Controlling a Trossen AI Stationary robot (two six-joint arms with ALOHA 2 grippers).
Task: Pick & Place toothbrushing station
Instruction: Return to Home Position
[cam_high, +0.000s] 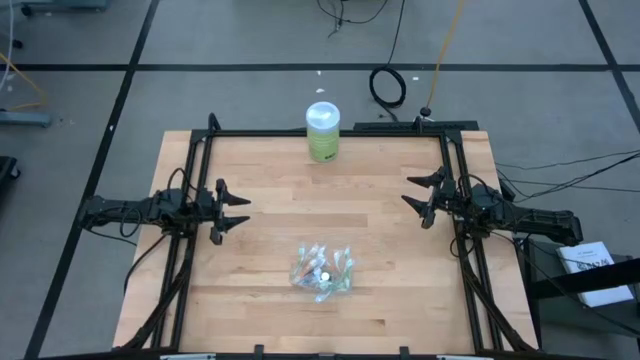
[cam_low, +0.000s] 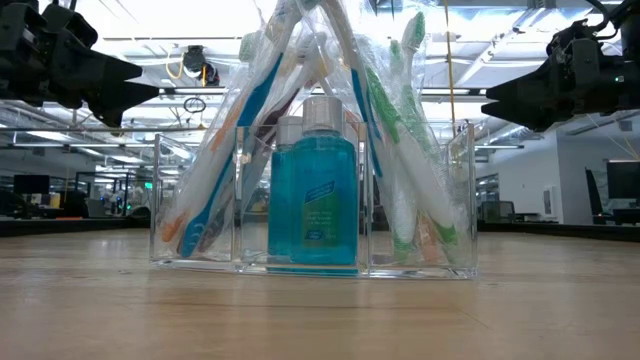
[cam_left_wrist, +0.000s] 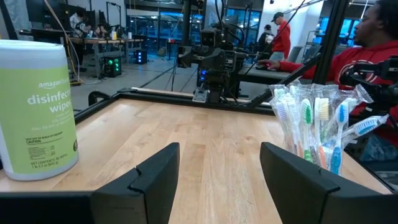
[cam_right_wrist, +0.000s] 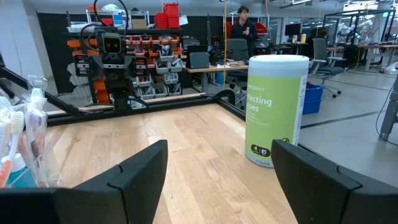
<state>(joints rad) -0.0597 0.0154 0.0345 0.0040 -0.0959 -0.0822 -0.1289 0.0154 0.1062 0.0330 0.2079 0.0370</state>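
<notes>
From above, the clear organizer (cam_high: 322, 270) is a bundle on the table (cam_high: 280, 185), between the arms and on the side away from the wipes canister (cam_high: 322, 132). Only the low view shows me a blue bottle (cam_low: 312, 205) in its middle compartment, with toothbrushes (cam_low: 400, 150) leaning on either side. The left gripper (cam_high: 241, 211) and right gripper (cam_high: 409, 190) hover at the table's sides, fingers spread, holding nothing.

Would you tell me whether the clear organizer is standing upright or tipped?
Upright: the organizer sits flat on the table, its brushes pointing up.

left hand (cam_left_wrist: 214, 179) — fingers (cam_left_wrist: 155, 180) apart | wipes canister (cam_left_wrist: 36, 106) | toothbrushes (cam_left_wrist: 311, 124) upright — wrapped
</notes>
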